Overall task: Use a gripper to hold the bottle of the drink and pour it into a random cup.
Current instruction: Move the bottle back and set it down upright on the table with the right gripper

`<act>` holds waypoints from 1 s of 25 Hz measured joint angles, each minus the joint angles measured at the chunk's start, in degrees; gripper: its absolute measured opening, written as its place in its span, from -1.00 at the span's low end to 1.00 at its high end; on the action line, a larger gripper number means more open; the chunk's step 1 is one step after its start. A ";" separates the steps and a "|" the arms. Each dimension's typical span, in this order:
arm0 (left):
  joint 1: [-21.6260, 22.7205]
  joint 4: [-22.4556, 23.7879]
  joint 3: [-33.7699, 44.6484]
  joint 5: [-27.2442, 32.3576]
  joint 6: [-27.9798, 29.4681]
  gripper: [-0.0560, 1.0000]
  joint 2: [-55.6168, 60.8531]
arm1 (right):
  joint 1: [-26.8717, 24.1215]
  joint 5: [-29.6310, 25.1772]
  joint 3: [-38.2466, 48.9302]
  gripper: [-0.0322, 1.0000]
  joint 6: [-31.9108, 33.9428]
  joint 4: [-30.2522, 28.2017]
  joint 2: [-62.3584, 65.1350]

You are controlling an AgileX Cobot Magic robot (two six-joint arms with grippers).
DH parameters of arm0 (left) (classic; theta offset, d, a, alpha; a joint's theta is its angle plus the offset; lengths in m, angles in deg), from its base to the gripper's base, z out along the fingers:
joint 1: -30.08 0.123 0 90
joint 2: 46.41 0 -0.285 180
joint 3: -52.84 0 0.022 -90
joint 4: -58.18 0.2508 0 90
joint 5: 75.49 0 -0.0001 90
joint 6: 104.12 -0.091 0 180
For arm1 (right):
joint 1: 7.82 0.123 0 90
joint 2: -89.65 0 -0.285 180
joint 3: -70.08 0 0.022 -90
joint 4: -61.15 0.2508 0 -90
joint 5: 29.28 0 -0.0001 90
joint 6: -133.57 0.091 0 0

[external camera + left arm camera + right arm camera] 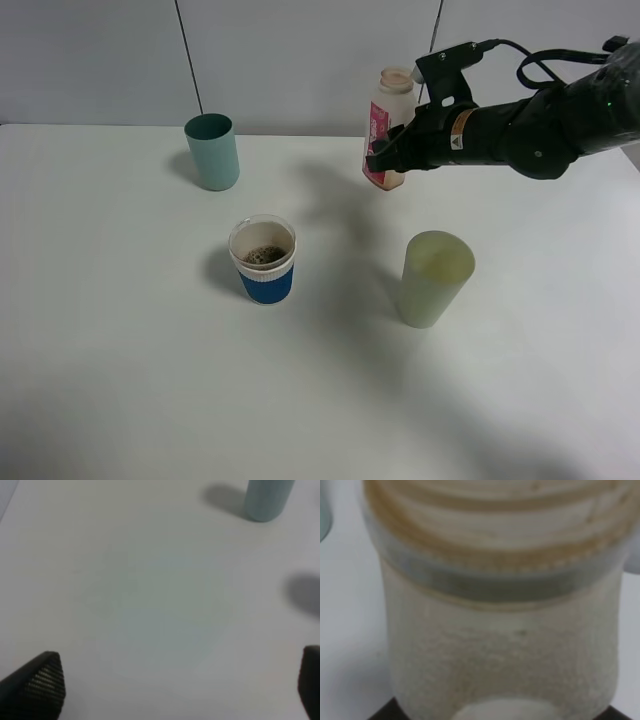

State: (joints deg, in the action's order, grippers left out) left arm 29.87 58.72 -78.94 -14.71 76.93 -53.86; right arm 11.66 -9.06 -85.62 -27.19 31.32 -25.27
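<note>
1. Pressed right up against the right wrist lens: bottle (500, 645), seen only as a threaded, capless neck and a cloudy wall with a pale, frothy film inside.
2. Clamped from both sides by the right gripper (388, 158), jaws closed tight on the bottle's lower part, across the pink-red label; neck standing clear above the jaws, base poking out just below them.
3. Held close to upright, mouth upward, over the back of the table (120, 380), right of the middle in the high view; raised off the surface.
4. Reached in from the right side, arm nearly level, orange-gold band just behind the jaws.
5. Well apart from gripper and bottle, toward the front and left: cup (264, 262) with white band and blue sleeve, upright, holding dark brown drink (265, 255) low inside.
6. Nearer the gripper, in front of it and a little to the right: pale green cup (436, 278), upright, not touching anything.
7. Far off at the back left: teal tumbler (212, 151), upright.
8. Over bare tabletop in the left wrist view: left gripper (177, 685), jaws spread wide, one dark fingertip at each lower corner, teal tumbler well beyond them.
</note>
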 joint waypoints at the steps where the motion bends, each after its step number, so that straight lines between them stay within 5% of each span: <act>1: 0.00 0.00 0.00 0.00 0.00 0.86 0.00 | 0.00 0.46 0.00 -0.25 0.01 0.20 -0.78; 25: 0.00 0.00 0.00 0.00 0.00 0.86 0.00 | 0.00 2.57 0.12 -0.25 -10.66 0.51 -6.71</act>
State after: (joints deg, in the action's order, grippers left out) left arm 29.87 58.72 -78.94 -14.71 76.93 -53.86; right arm 11.66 -6.49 -85.50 -37.85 31.84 -31.98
